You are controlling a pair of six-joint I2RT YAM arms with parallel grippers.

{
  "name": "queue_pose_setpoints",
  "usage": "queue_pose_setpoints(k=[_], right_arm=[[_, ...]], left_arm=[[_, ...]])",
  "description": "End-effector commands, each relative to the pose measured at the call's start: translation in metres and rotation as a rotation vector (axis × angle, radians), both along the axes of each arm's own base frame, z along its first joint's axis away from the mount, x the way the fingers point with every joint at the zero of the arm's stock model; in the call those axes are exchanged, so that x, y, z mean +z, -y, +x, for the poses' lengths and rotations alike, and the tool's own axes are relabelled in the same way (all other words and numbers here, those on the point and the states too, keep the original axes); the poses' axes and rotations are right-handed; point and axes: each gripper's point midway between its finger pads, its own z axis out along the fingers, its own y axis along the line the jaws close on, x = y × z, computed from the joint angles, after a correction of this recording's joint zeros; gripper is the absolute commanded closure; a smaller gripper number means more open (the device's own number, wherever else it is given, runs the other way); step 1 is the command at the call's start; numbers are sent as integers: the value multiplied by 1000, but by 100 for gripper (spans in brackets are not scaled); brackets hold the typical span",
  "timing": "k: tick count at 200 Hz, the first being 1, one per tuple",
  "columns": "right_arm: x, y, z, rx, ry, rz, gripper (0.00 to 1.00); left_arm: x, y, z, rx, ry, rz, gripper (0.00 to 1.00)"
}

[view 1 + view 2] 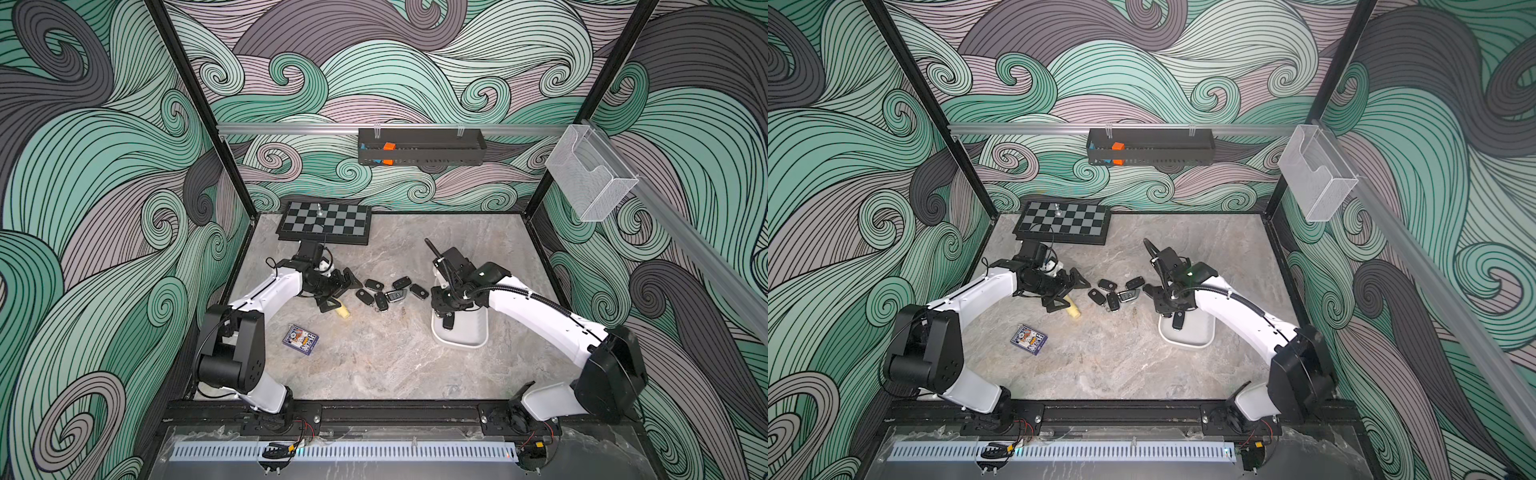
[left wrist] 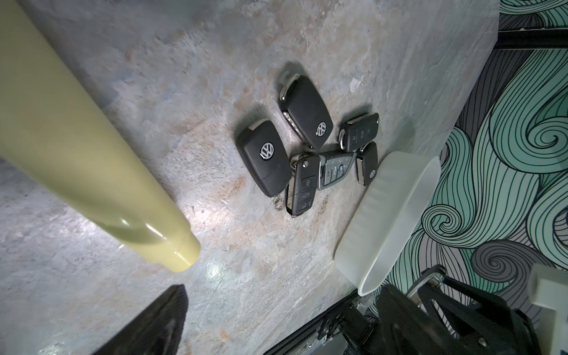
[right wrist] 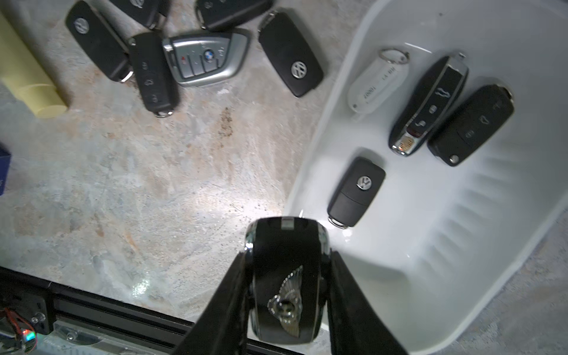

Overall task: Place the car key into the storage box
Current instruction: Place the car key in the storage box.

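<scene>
1. The right gripper (image 3: pixel 287 259) pinches a black car key (image 3: pixel 284 289) with a silver winged badge. Its two fingers press on the long sides of the key.
2. In both top views this key hangs under the gripper, over the white storage box (image 1: pixel 461 338), near the wall that faces the loose keys. It does not lie in the box. I cannot tell if it touches the wall.
3. Four keys lie on the floor of the box. A white fob (image 3: pixel 378 83), a black and silver key (image 3: pixel 430 107) and a black flip key (image 3: pixel 471 126) are side by side. A VW key (image 3: pixel 356 192) lies apart from them, nearer to the held key.
4. On the marble table (image 1: pixel 374 365), between the two arms and just beside the box, there is a loose heap of keys (image 1: pixel 392 295). I count six, and one is a silver BMW key (image 2: pixel 335 169).
5. The left gripper (image 1: pixel 341 293) is on the other side of the heap, low over the table. Its fingers are spread wide and hold nothing.
6. A pale yellow tube (image 2: pixel 92 147) lies on the table, partly under one finger of the left gripper when seen from above.
7. A pack of cards (image 1: pixel 300 338) lies near the left arm, and a chessboard (image 1: pixel 324 222) is at the back edge.
8. On the rails hang a black tray (image 1: pixel 436 156) with an orange block (image 1: pixel 389 146), and a white wire basket (image 1: pixel 590 178).
</scene>
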Motion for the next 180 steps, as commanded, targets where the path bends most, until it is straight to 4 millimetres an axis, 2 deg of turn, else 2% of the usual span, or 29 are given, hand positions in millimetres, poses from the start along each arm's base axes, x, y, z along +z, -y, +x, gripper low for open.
queue_pose_setpoints(k=[1,41,93,127,180], right_arm=[[-9,25,-4,-59,-16,-42,70],[-39,50,-4,-94,-87,-122,70],[-77,64,5,-91,-157,-238,70],[-94,75,7,-124,-196,-285,70],[-112,72,7,-148,-239,-269,67]], left_arm=[[2,4,-3,-6,3,8,2],[5,0,-3,-6,25,51,1],[10,-5,1,3,42,90,1],[11,-6,3,5,46,97,1],[11,-6,3,-7,42,105,1]])
